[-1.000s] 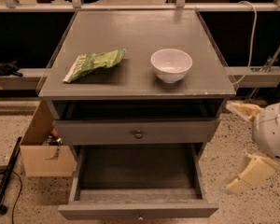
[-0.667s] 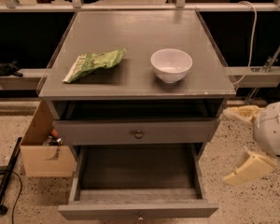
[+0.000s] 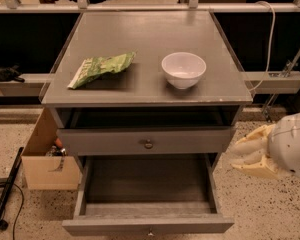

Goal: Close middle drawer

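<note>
Contact with the middle drawer [image 3: 145, 225] has not been made. It stands pulled far out toward the camera, its empty grey interior exposed and its front panel with the small knob [image 3: 150, 231] at the bottom edge of the view. The uppermost drawer [image 3: 190, 141] above it sits only slightly proud of the cabinet. The gripper [image 3: 247, 155] hangs to the right of the cabinet, near the drawer's right side but apart from it, carrying nothing. It is partly open and closing. That side position probably keeps it out of the drawer's path; to push, it would likely need to come round to the front panel. The green snack bag [image 3: 102, 68] and white bowl [image 3: 183, 69] rest on the cabinet top [image 3: 140, 29], out of the way.
</note>
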Motion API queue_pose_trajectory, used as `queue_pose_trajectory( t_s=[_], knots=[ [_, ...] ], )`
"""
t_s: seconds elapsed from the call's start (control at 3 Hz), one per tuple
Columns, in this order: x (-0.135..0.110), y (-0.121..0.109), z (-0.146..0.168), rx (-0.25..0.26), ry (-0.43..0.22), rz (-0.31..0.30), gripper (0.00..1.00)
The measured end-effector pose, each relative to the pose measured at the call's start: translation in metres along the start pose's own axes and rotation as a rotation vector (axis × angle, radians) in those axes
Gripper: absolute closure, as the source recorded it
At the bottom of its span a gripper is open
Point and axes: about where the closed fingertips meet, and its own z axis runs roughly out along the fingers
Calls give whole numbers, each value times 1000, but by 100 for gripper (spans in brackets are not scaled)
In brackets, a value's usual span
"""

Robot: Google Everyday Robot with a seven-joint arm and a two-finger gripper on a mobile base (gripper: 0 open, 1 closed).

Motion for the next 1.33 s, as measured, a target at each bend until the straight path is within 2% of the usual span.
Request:
queue_pose_trajectory(
  t_s=[0.33, 0.67, 1.0, 1.33],
  knots=[
    [15, -1, 19, 26, -8, 26, 86],
    [27, -8, 45, 51, -20, 31, 100],
    [27, -8, 46, 51, -20, 31, 100],
    [37, -1, 68, 59, -32, 147, 100]
  ],
)
